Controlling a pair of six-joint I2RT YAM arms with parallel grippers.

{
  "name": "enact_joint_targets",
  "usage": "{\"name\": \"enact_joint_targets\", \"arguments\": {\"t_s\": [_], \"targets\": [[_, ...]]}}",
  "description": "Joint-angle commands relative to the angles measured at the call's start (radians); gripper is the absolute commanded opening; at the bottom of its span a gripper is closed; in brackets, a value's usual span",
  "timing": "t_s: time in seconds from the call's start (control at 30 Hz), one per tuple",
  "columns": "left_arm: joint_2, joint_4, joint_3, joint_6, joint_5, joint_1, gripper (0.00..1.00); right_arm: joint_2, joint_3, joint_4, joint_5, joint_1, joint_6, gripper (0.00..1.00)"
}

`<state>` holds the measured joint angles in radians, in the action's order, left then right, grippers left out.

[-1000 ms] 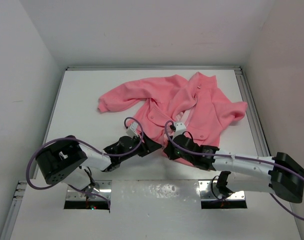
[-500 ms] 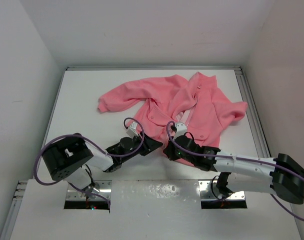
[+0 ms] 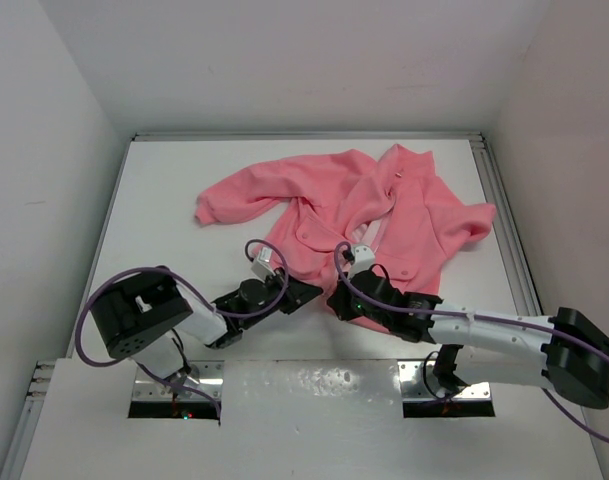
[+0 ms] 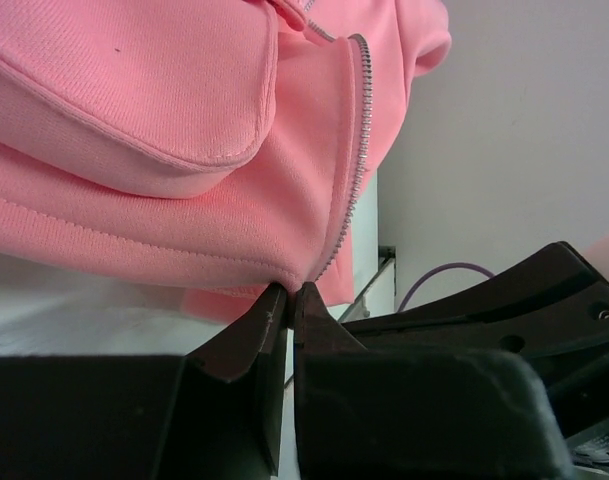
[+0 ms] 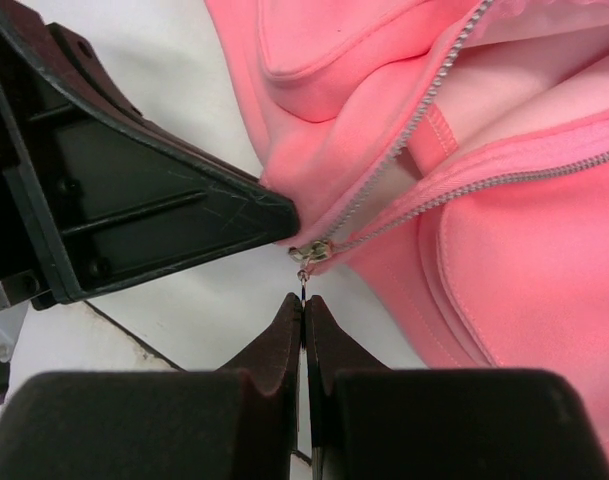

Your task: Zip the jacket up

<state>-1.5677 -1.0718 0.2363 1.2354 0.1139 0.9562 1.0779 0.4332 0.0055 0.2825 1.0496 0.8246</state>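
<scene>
No lettering, label, brand or number can be read on the jacket or elsewhere.

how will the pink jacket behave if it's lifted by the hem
Likely floppy: the jacket lies crumpled in soft folds, so it should drape, not lift whole. The textured fleece pinched in the left gripper looks grippy, probably won't slip.

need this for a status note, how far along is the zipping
Done: both rows of zipper teeth meet in the slider at the bottom of the jacket, so the zip looks started. In hand: the left gripper is shut on the hem beside it, and the right gripper is shut right at the metal pull; a firm grip there is unclear. Left: the teeth part just above the slider, so the whole run upward.
</scene>
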Motion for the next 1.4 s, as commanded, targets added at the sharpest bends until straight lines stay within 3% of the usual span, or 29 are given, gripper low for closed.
{"name": "enact_joint_targets", "arguments": {"t_s": [0.0, 0.3, 0.53, 0.8, 0.97, 1.07, 1.17, 1.27, 1.37], "targets": [[0.040, -0.037, -0.020, -0.020, 0.020, 0.012, 0.00, -0.026, 0.024, -0.002, 0.032, 0.006, -0.008, 0.00], [0.204, 0.111, -0.124, -0.070, -0.066, 0.015, 0.00, 0.007, 0.162, -0.157, 0.308, 0.001, -0.171, 0.00], [0.426, 0.399, -0.160, -0.146, -0.049, 0.015, 0.00, 0.036, 0.254, -0.180, 0.411, -0.026, -0.275, 0.00], [0.655, 0.702, -0.196, -0.217, -0.010, 0.013, 0.00, 0.054, 0.346, -0.248, 0.409, -0.080, -0.328, 0.00], [0.706, 0.743, -0.193, -0.237, -0.019, 0.013, 0.00, 0.022, 0.299, -0.276, 0.182, -0.088, -0.269, 0.00], [0.715, 0.771, -0.199, -0.244, -0.039, 0.013, 0.00, 0.013, 0.272, -0.294, 0.328, -0.118, -0.252, 0.00], [0.738, 0.805, -0.207, -0.254, -0.043, 0.013, 0.00, 0.001, 0.298, -0.305, 0.291, -0.186, -0.251, 0.00], [0.765, 0.805, -0.210, -0.249, -0.040, 0.013, 0.00, -0.024, 0.270, -0.263, 0.114, -0.186, -0.268, 0.00], [0.768, 0.803, -0.193, -0.249, -0.039, 0.015, 0.00, -0.038, 0.146, -0.120, -0.265, -0.178, -0.246, 0.00]]}}
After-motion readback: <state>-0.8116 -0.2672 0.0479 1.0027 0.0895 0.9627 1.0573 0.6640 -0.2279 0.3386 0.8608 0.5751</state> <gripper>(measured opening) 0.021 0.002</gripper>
